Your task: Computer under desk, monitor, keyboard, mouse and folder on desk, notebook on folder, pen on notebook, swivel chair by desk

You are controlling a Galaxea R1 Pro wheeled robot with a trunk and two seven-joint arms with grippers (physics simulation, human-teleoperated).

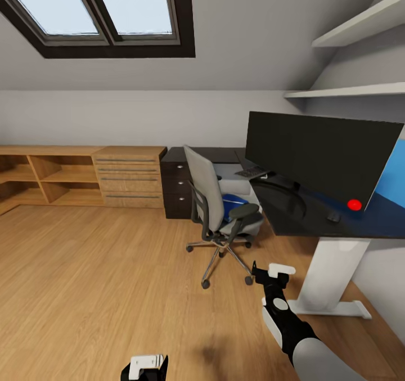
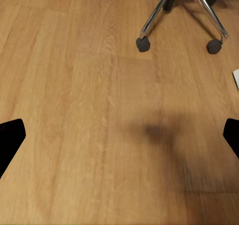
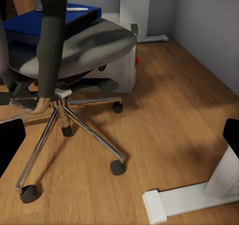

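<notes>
The grey swivel chair (image 1: 209, 204) stands on the wood floor beside the black desk (image 1: 306, 223). The blue folder (image 1: 229, 207) (image 3: 42, 25) lies on its seat, with a thin pale item (image 3: 69, 8) on top that I cannot identify. On the desk are the wide monitor (image 1: 320, 156), the keyboard (image 1: 253, 172) and the mouse (image 1: 333, 217). The grey computer (image 3: 127, 65) sits behind the chair, under the desk. My right gripper (image 1: 273, 273) (image 3: 119, 140) is open, low, near the chair's star base (image 3: 64, 118). My left gripper (image 1: 147, 367) (image 2: 119, 140) is open over bare floor.
A white desk leg and foot (image 1: 332, 280) (image 3: 184, 202) stand close to my right arm. Light wooden shelves and a drawer cabinet (image 1: 129, 176) line the far wall. Black desk drawers (image 1: 177, 190) sit behind the chair. Open floor (image 1: 95, 280) lies to the left.
</notes>
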